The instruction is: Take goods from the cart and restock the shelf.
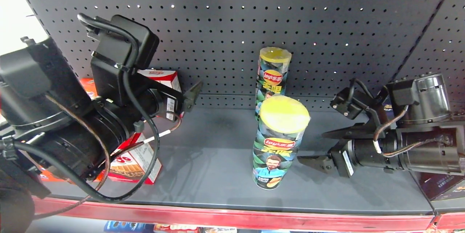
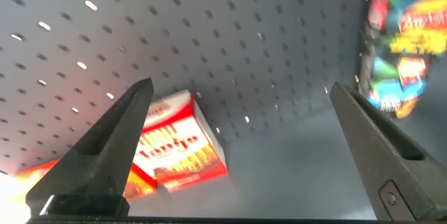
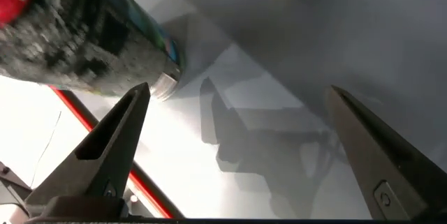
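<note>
Under black pegboard wall (image 1: 290,15), grey shelf deck (image 1: 218,167) with red front lip (image 1: 236,219)

Two chip cans (image 1: 278,142) and two red boxes (image 1: 136,164) stand on one shelf (image 1: 218,178).

Shelf (image 1: 214,169): chip cans (image 1: 278,145), red boxes (image 1: 133,163)

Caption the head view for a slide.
Open right pincer beside front chip can, rear chip can behind; open left pincer near a red box.
</note>
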